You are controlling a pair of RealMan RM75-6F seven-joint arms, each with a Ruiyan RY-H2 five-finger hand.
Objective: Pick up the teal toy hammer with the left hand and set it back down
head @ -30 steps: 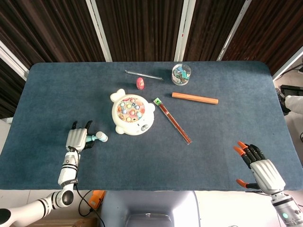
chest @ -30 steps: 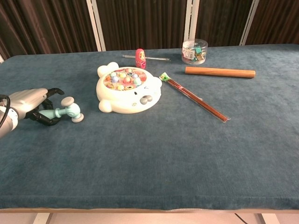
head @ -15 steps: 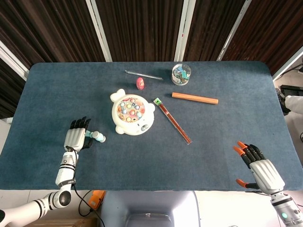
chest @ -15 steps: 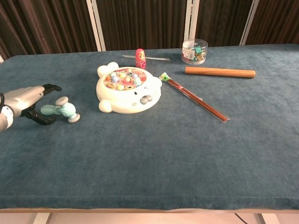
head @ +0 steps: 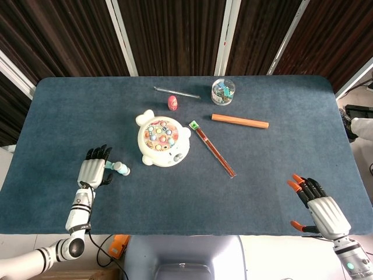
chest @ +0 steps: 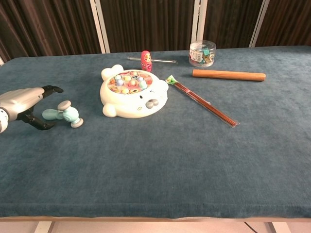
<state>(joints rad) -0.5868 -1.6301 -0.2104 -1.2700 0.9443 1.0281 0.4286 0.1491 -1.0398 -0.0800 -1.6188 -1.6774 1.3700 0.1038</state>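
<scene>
table (head: 262, 175): blue felt (dark slatted wall (head: 175, 35)) | left robot hand (head: 93, 170): seemingly spread beside hammer (chest: 63, 114)

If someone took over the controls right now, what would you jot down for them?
Left hand: open, fingers spread around the hammer's handle, not gripping it.
Right hand: open, holding nothing, at the table's near right corner.
Hammer: lying on the table, left of the white toy game.
Done: hammer is down on the table.
Left: draw the left hand clear.

Hammer (chest: 63, 113) between left hand (chest: 24, 103) and game board (chest: 133, 93)
</scene>
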